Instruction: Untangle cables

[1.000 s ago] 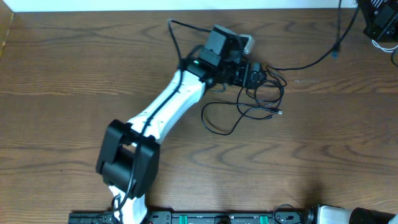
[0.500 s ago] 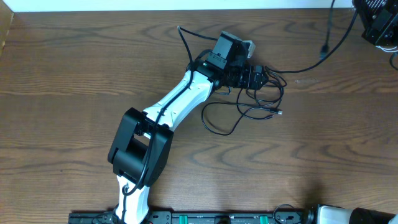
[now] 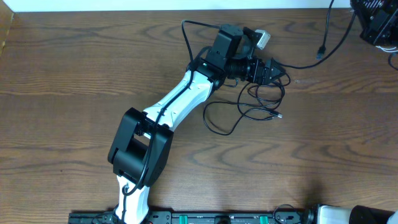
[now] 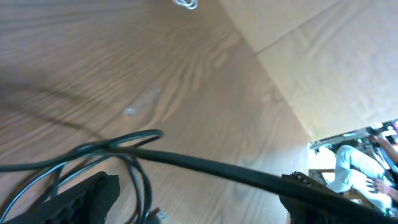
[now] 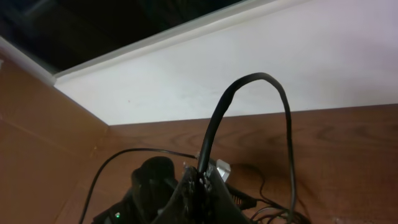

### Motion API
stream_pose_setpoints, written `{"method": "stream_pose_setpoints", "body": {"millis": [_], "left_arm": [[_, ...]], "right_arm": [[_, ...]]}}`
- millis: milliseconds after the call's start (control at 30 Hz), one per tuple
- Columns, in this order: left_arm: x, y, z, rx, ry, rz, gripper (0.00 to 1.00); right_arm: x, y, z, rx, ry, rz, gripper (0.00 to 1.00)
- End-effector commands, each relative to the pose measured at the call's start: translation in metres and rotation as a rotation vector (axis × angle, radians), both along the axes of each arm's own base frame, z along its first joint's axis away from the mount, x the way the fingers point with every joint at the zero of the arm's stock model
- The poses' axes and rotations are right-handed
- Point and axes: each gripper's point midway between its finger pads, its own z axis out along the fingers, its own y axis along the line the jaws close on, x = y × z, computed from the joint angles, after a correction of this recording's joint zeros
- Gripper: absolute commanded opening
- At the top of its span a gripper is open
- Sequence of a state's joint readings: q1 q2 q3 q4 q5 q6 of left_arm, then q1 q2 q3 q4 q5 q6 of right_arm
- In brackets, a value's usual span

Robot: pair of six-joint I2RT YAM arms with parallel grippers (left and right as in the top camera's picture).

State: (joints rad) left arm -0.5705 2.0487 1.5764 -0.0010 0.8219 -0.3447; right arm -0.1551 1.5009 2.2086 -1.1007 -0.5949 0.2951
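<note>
Left gripper (image 3: pixel 273 70), jaws wide and empty, has nudged right above the cables (image 3: pixel 258 107); right gripper (image 5: pixel 198 183) pinches one, tangle unloosened.

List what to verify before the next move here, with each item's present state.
1. Left gripper open: ok, fingers wide apart.
2. Black cable running between its fingers: ok.
3. Right gripper shut on the lifted cable: ok, it loops upward.
4. Black loops on the table separated: not ok, they overlap.
5. White plug free of the tangle: cannot tell.
</note>
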Motion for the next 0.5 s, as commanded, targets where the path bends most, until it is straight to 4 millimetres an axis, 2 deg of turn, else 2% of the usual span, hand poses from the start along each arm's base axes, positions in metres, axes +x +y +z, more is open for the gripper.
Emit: {"method": "stream_pose_setpoints", "body": {"millis": [0, 233, 333, 467], "left_arm": [[-0.006, -0.003, 0.008, -0.041, -0.02, -0.051, 0.88], [0.016, -0.009, 0.036, -0.11, -0.186, 0.0, 0.83], [0.028, -0.006, 0.036, -0.091, -0.217, 0.066, 0.78], [0.034, -0.004, 0.036, -0.082, -0.228, 0.097, 0.7]], "right_arm": [[0.001, 0.0, -0.001, -0.018, -0.006, 0.008, 0.01], [0.001, 0.0, -0.003, -0.017, 0.004, 0.009, 0.01], [0.0, 0.0, -0.005, -0.022, 0.011, 0.011, 0.01], [-0.001, 0.0, -0.007, -0.027, 0.015, 0.014, 0.01]]}}
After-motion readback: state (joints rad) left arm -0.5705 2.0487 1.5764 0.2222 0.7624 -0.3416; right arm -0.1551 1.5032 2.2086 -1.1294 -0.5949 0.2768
